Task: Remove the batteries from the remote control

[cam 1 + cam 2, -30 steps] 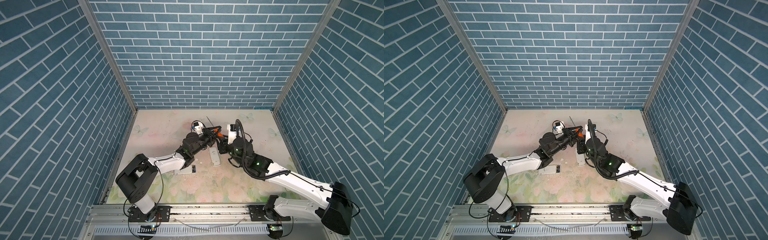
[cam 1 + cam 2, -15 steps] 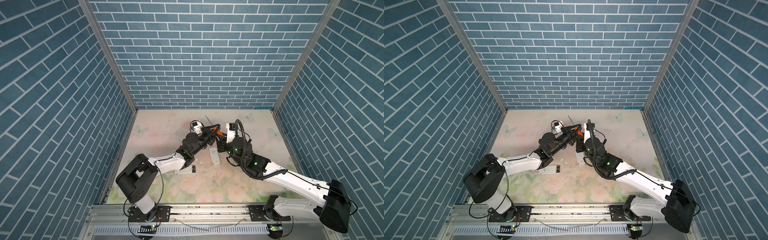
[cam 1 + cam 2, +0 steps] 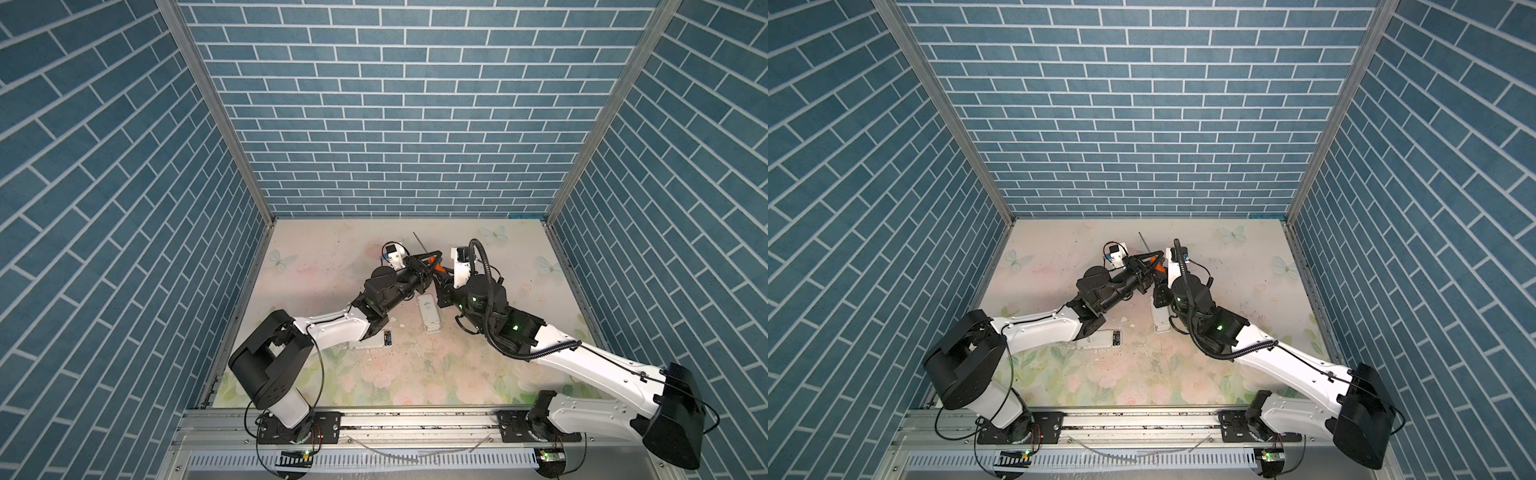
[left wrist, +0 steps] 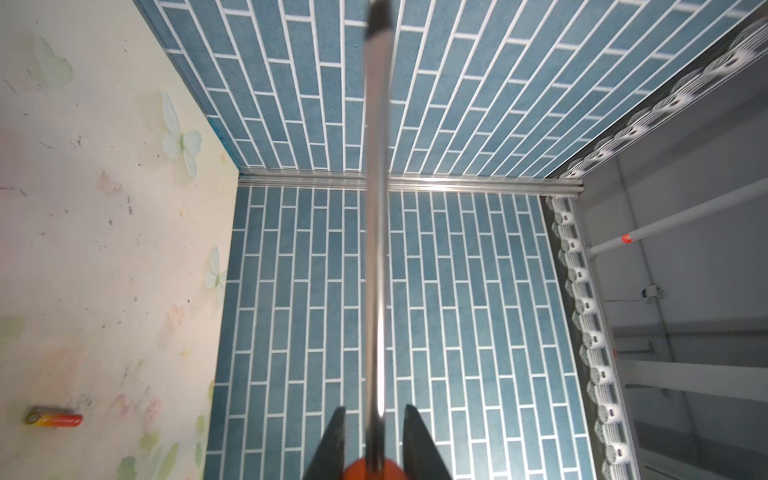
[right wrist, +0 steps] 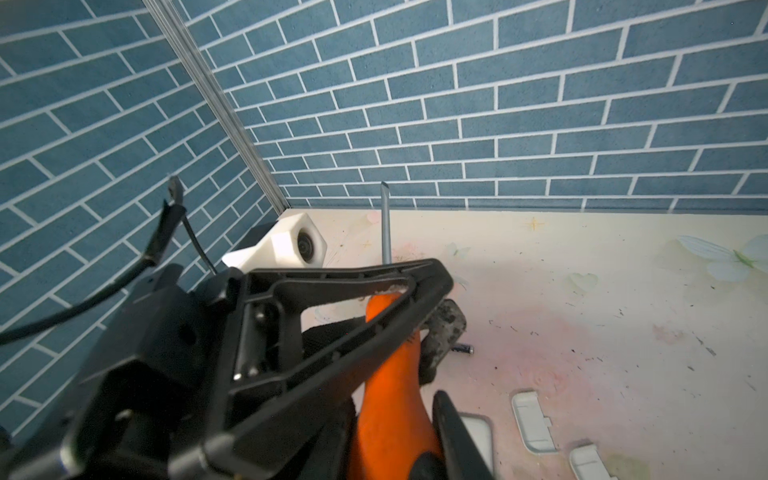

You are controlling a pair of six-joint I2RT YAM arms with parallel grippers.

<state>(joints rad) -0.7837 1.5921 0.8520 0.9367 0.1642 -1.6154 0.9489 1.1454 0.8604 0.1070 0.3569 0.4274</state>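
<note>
1. Both top views look steeply down from high at the front toward the back wall (image 3: pixel 382 124) — far off, sharing the whole worktop (image 3: pixel 332 257).
2. Left wrist view sits close behind the left pincer (image 4: pixel 374 409), facing a wall corner (image 4: pixel 239 178).
3. Right wrist view, close behind the right pincer (image 5: pixel 392 407), faces the back wall — sharing the screwdriver (image 5: pixel 384 224) with the left.
</note>
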